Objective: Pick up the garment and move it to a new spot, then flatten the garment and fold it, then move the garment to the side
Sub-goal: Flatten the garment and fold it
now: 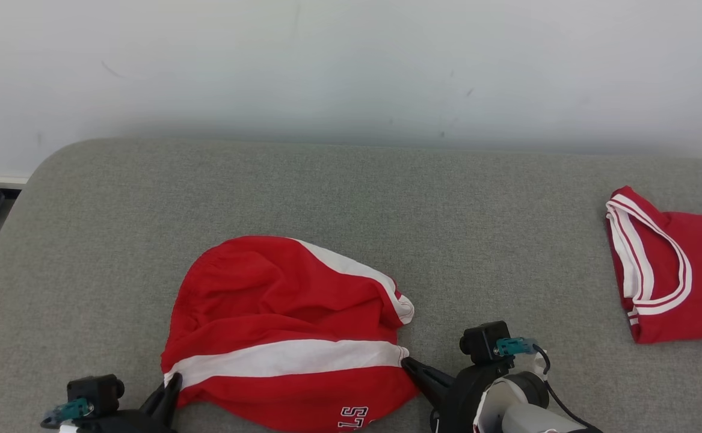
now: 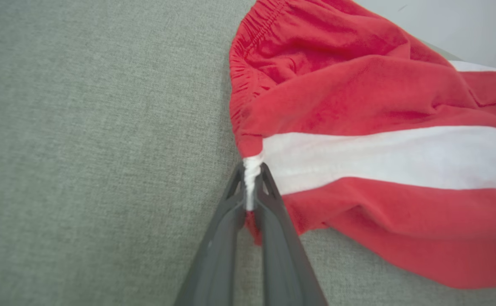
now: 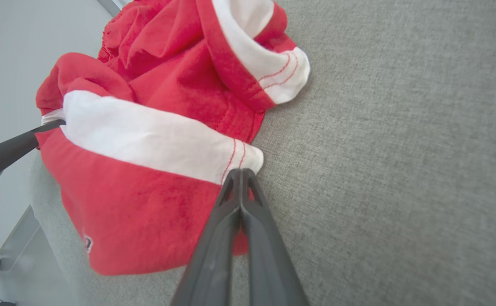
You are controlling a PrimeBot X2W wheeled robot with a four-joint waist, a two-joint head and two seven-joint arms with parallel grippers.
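- Head view: red cloth garment [image 1: 278, 300], crumpled, with a broad white stripe [image 1: 284, 356], lying at the near edge of a grey woven padded surface [image 1: 387, 198]. Pale wall [image 1: 351, 60] behind. A second red-and-white garment [image 1: 681, 276] lies well apart at right.
- Left wrist view: left gripper [image 2: 251, 187] clenched on the stripe's bunched end.
- Right wrist view: right gripper [image 3: 241, 182] closed at the stripe's stitched hem, apparently pinching it.
- Progress, as judged: both ends grasped. Flattening, folding and moving aside all remain.

Garment [image 1: 284, 331] on table [image 1: 351, 192] between left gripper [image 1: 173, 382], right gripper [image 1: 406, 362]; jersey [image 1: 678, 270] well apart, right.
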